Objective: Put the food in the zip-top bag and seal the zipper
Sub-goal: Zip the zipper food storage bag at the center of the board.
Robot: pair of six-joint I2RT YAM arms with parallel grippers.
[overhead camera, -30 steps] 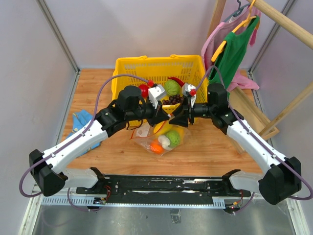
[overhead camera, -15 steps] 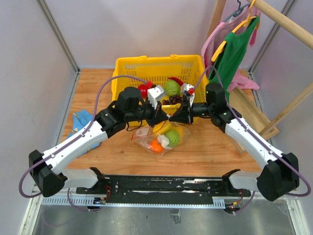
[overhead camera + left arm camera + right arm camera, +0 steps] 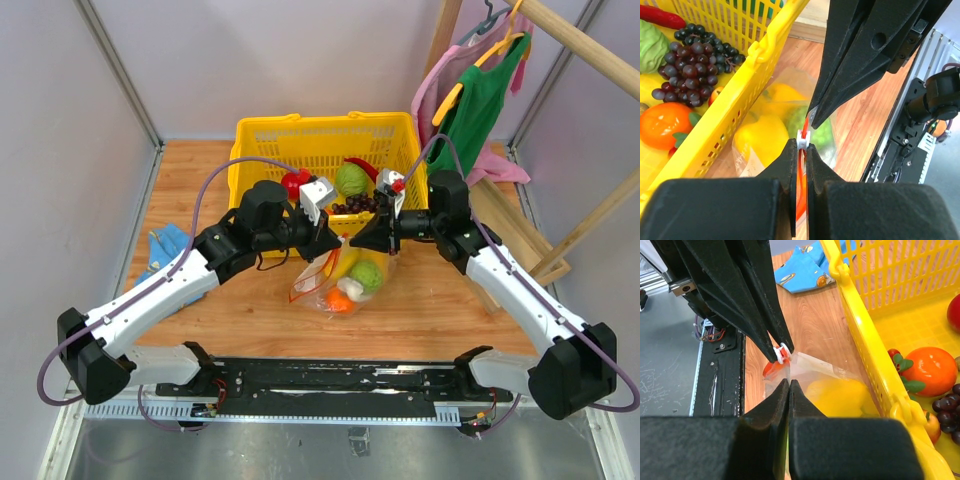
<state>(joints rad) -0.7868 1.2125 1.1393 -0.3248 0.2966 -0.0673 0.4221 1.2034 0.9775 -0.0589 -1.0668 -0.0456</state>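
- Loading: food sits inside the bag. A yellow piece, a green piece, an orange piece and a white piece show through the film. I judge this step done, though the basket behind holds more toy food, grapes among it, and I cannot tell whether any of that was meant for the bag.
- Sealing: in hand, by my reading. Both arms meet at the bag's top edge, and the white end piece lies between them. I cannot tell how much of the zipper is already closed, so I count the seal as not yet confirmed.
- Left fingers: together, clamped on the zipper just below the white end piece.
- Right fingers: together, pinching the clear film at the bag's top corner, with their tips just beside the left pair.
- Position: the bag hangs from the two grips just in front of the basket's near wall, over the tabletop. I cannot tell whether its bottom touches the wood.
- Appearance: the pouch is see-through, soft and creased, taut at the held edge and bulging lower down where the pieces have gathered. The zipper is a thin, bent red-orange strip.
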